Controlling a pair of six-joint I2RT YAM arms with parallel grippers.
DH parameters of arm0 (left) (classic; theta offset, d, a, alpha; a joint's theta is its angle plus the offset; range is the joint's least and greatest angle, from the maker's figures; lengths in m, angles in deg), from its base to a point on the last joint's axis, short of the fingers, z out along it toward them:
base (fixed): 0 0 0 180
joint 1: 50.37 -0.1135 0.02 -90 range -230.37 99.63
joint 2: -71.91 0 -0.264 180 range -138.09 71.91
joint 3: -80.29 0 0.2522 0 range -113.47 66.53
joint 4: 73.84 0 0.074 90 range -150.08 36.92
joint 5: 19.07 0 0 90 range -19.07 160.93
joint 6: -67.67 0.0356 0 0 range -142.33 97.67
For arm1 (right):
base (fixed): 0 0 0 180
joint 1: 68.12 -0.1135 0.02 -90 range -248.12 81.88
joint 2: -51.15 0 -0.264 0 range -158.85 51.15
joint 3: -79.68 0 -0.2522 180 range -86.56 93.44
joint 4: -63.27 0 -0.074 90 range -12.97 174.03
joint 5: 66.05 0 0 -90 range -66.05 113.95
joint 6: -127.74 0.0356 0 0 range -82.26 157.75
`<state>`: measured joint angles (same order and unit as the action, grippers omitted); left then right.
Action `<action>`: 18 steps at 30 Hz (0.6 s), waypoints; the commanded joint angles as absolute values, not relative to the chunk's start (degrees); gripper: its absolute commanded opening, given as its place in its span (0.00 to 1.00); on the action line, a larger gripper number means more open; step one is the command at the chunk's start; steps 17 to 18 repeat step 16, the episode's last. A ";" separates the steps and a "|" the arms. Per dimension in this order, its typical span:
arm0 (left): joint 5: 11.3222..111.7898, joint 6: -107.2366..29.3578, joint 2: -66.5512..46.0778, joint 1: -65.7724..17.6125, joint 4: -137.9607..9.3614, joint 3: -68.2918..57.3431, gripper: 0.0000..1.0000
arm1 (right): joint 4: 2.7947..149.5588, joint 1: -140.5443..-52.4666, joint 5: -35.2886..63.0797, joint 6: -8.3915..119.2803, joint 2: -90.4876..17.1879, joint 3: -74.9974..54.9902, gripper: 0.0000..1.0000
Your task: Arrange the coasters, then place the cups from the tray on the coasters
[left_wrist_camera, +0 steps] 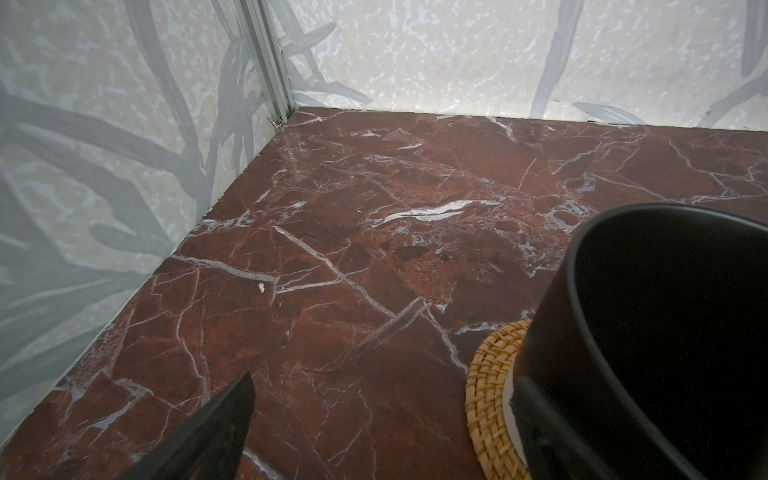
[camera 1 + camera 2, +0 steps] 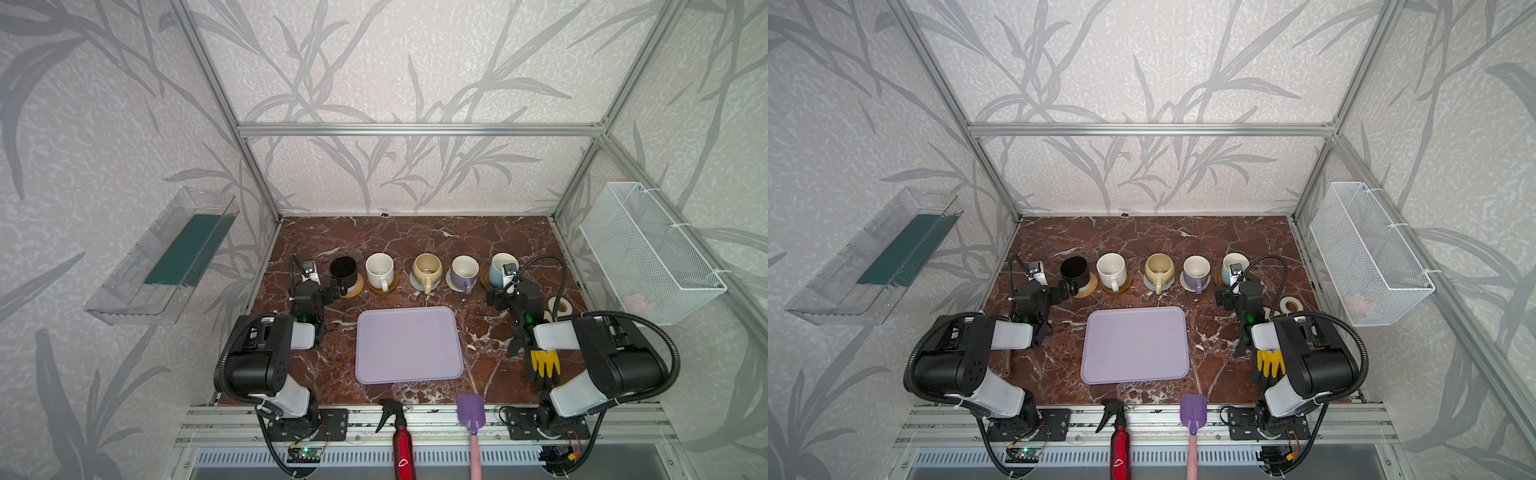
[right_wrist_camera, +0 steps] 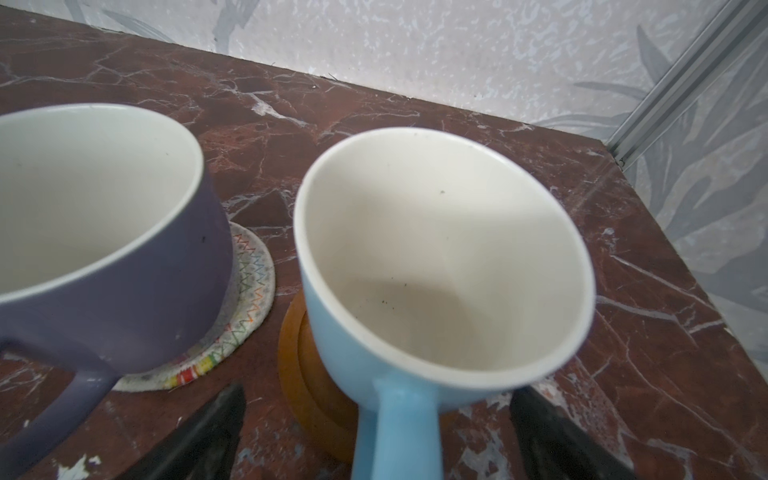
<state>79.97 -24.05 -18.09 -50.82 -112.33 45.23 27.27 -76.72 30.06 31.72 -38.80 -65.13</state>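
Nearest, the tray (image 2: 409, 345) lay bare on the counter (image 2: 415, 241); all five cups stood beyond it at 12 o'clock, in a row, each on a coaster. The task looked all but done, so the danger lay in backing out.

At the tray's 10 o'clock the left fingers (image 1: 216, 428) stood wide apart and empty, one close against the handle side of the black cup (image 2: 343, 269); whether it touched I could not tell. A sideways pull could drag that cup off the golden rattan coaster (image 1: 494, 374).

At 2 o'clock the right fingers (image 3: 199, 436) were spread too, holding nothing but straddling the handle of the light blue cup (image 3: 440, 257). A twist there would likely catch the handle and shove the cup off its amber-brown coaster (image 3: 299, 374) into the lavender cup (image 3: 104, 232) just beside it.
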 commanded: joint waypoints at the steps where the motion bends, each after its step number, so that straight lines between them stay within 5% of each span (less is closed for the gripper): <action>1: 79.37 -24.04 -17.87 -51.01 -113.53 44.61 0.99 | 26.47 -76.38 30.19 32.29 -37.64 -64.06 0.99; 18: 78.40 -24.46 -17.92 -51.37 -113.49 44.58 0.99 | 26.99 -75.59 30.31 33.17 -37.62 -63.74 0.99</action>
